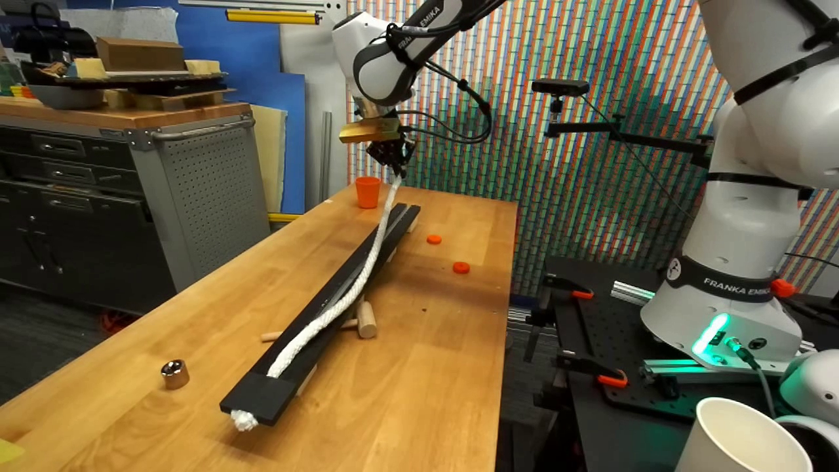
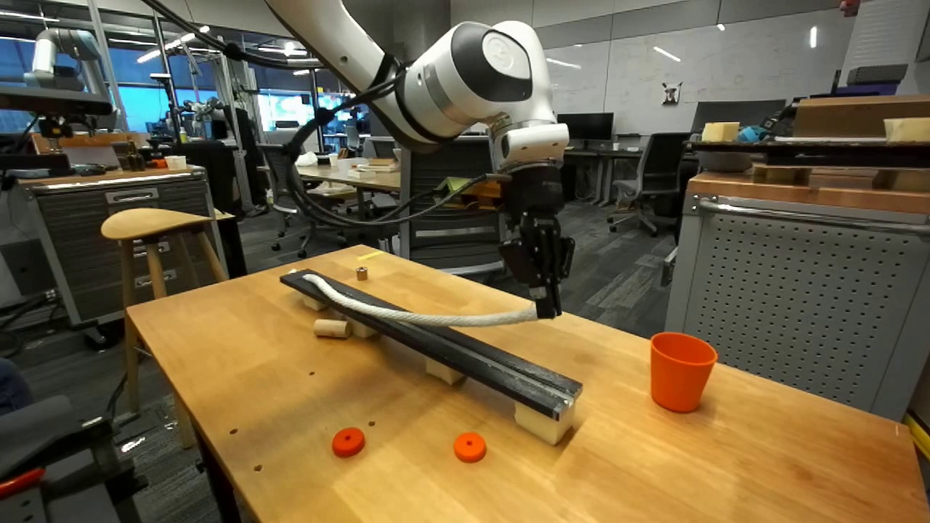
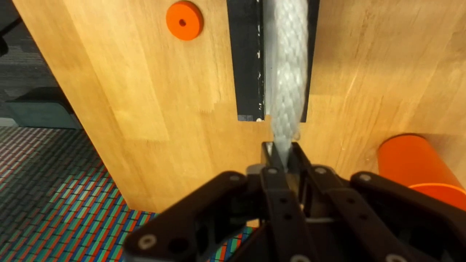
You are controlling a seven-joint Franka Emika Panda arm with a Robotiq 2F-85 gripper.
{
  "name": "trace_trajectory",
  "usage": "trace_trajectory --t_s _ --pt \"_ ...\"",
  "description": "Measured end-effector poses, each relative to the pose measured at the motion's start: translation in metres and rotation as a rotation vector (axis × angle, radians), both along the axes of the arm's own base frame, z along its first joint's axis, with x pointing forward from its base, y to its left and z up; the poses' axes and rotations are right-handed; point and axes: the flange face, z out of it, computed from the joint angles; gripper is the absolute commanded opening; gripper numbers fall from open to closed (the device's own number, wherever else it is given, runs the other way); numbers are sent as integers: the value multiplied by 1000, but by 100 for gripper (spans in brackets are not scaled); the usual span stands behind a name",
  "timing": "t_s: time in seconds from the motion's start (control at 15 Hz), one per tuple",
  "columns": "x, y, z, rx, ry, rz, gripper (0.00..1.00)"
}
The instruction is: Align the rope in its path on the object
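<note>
I have the gripper [image 3: 282, 154] clenched on the far end of the rope [image 2: 436, 319], the white cord caught between its jaws. It points down at a slant above the far part of the table [image 1: 426, 367], and the wrist view shows its tips just beyond the far end of the black bar [image 2: 494, 367]. The arm [image 2: 436, 102] stretches out from its base [image 1: 727, 321], at the right in an exterior view, the links sloping down to a tilted wrist. From my grip the rope drops toward the near end, bowing through the air and then lying along the bar; the upper stretch hangs above the groove, and how deep the near stretch sits in it I can't tell. Its frayed near tip pokes out from under a flat black cover [image 1: 263, 390] at the bar's near end. As for containers, an orange cup [image 1: 368, 193] stands upright, left of the bar's far end in an exterior view; I see a slice of its inner wall, but the bottom is hidden. A white cup [image 1: 741, 436] is open-topped at the near right, its pale inside showing.
</note>
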Motion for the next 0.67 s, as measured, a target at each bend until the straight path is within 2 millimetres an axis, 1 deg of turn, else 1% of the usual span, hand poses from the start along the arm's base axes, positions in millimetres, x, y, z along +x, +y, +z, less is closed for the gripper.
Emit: trace_trajectory --t_s 0.27,0.67 --pt "1 -9 -8 -22 1 -73 3" --pt "-2 -9 -21 -9 20 -96 3"
